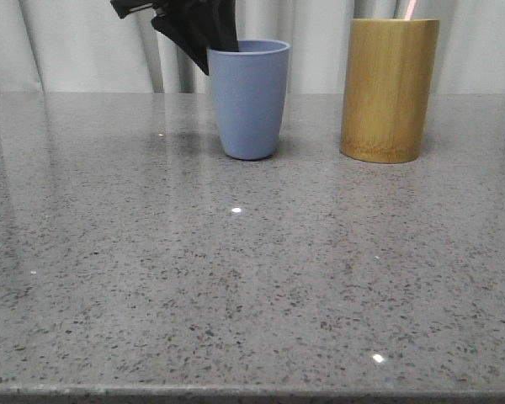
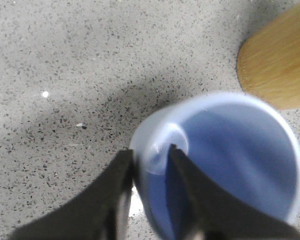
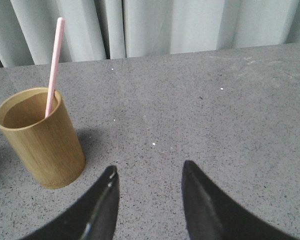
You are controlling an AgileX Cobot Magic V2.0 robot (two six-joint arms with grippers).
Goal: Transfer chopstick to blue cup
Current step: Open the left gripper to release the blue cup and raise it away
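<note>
The blue cup (image 2: 225, 165) is pinched at its rim by the left gripper (image 2: 151, 172) and could be tipped, while the right gripper (image 3: 149, 200) is held open, empty.

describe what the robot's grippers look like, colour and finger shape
Both are black. The left gripper has two dark, matte fingers that taper toward narrow tips; in the front view it shows as an angular black block. The right gripper has two glossy black fingers, broad at the base and curving to pointed tips. No cables or markings show.
</note>
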